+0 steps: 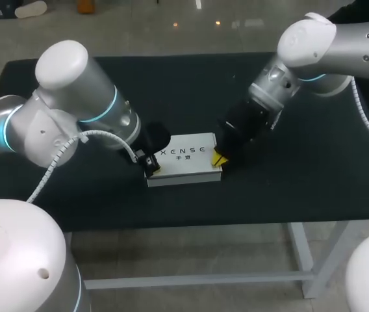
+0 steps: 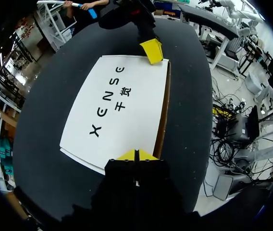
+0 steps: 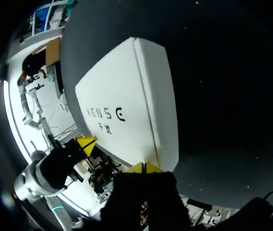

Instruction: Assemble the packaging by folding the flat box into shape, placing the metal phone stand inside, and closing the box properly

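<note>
Box [image 1: 183,158] sits centre frame on the black table [image 1: 314,169] with its long axis running left-right, so each arm gets a short end. Left gripper [image 1: 151,164] is at the left end and right gripper [image 1: 218,158] at the right. Both have their yellow tips pinched together on nothing, right at the lid's edge. It's smooth white cardboard, flat and rectangular, with a brown raw edge. Can't see the phone stand.

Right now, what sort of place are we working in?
Probably a robotics lab workbench, though I can only judge from the setup: a black-covered table, with the left gripper and right gripper of a two-armed robot at opposite ends of a white box.
</note>
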### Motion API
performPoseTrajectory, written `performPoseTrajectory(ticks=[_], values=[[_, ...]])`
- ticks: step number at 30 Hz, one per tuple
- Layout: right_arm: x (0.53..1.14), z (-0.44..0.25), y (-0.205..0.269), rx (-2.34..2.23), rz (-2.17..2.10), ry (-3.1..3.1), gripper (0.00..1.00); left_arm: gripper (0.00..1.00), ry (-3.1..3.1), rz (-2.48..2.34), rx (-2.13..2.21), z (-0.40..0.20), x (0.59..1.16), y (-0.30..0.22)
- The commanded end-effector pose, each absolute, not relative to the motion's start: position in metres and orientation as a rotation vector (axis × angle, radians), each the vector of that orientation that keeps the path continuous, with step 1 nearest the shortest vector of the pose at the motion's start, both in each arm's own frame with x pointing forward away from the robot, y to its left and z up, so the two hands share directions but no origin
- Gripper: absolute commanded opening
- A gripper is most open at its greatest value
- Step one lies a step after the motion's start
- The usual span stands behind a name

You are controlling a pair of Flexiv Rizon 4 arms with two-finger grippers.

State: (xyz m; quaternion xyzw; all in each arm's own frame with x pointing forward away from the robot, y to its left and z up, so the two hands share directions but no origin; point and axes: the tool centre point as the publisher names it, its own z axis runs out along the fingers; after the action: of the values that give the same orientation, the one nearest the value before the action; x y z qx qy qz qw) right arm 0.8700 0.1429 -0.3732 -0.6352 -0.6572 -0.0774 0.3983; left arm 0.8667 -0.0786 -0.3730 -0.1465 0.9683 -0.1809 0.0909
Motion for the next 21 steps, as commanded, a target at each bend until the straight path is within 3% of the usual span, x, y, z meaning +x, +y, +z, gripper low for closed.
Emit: performPoseTrajectory(ticks=[1, 21], values=[[0.863, -0.356, 0.143, -1.62, -0.225, -1.691, 0.0, 0.0, 2.827, -0.533, -0.421, -0.362, 0.853, -0.073], [0.864, -0.386, 0.149, -1.609, -0.175, -1.639, 0.0, 0.0, 2.904, -0.518, -0.452, -0.386, 0.865, -0.072]])
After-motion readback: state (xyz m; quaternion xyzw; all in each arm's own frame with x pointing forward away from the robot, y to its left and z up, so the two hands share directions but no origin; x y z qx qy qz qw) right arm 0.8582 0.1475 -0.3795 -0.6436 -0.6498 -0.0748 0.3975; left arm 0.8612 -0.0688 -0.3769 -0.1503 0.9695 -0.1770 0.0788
